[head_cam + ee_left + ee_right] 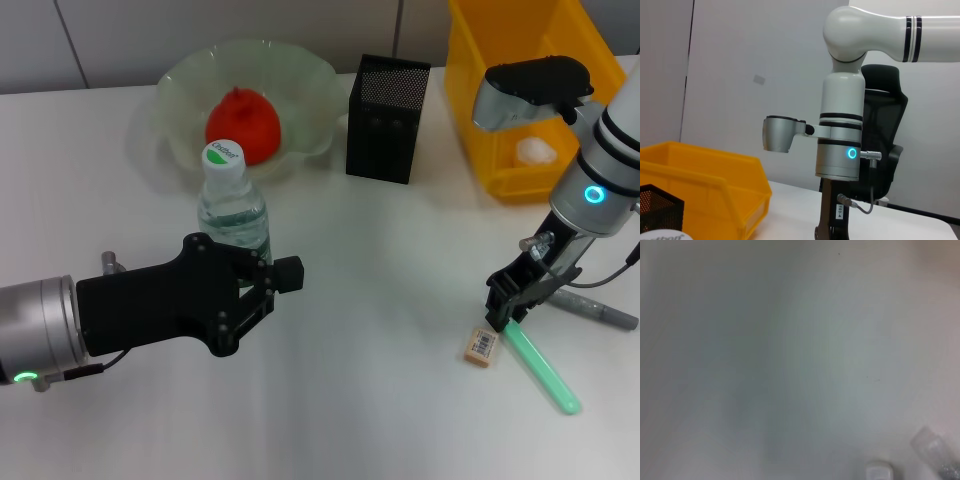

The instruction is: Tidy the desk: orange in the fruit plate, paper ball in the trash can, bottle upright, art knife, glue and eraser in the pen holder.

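While clear ribbed bottle stands upright, left gripper is beside it.

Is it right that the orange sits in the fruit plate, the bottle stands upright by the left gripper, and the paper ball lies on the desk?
Not quite: the head view shows the paper ball inside the trash can, not on the desk. The orange does sit in the fruit plate, and the bottle stands upright by the left gripper.
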You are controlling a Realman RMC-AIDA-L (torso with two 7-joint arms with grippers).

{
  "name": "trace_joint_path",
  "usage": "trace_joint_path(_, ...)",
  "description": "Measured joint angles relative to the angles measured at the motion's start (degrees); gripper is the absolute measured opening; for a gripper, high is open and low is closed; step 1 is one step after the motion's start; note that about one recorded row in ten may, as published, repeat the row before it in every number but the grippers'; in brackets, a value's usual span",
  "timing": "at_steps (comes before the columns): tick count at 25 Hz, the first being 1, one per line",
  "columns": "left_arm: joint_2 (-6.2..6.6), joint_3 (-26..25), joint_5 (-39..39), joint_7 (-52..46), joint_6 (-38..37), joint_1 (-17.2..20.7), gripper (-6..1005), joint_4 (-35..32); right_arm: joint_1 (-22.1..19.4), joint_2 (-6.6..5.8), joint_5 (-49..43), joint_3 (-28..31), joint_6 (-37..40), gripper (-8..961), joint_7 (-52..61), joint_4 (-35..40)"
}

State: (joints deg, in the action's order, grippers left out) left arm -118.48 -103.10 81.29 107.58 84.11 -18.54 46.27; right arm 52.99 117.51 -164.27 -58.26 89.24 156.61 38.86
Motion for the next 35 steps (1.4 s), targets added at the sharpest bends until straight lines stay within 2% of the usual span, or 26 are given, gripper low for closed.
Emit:
trace_joint_path(13,0.0,0.0,0.0,0.0,0.0,0.2,14,0.0,-1.1,-0.01,0.3,0.4,-0.2,186,0.0,0.7)
trace_joint_path(20,0.0,0.0,0.0,0.0,0.0,0.3,14,0.0,-3.3,0.14,0.4,0.1,0.3,187,-0.3,4.7)
trace_joint_path(25,0.0,0.0,0.0,0.0,0.0,0.3,14,0.0,-5.0,0.76,1.3,0.4,2.3,187,-1.4,9.8)
trace_joint_path(35,-0.06,-1.4,-0.2,-0.4,0.0,0.2,15,0.0,-11.0,1.49,9.8,0.0,5.9,188,-3.2,28.6)
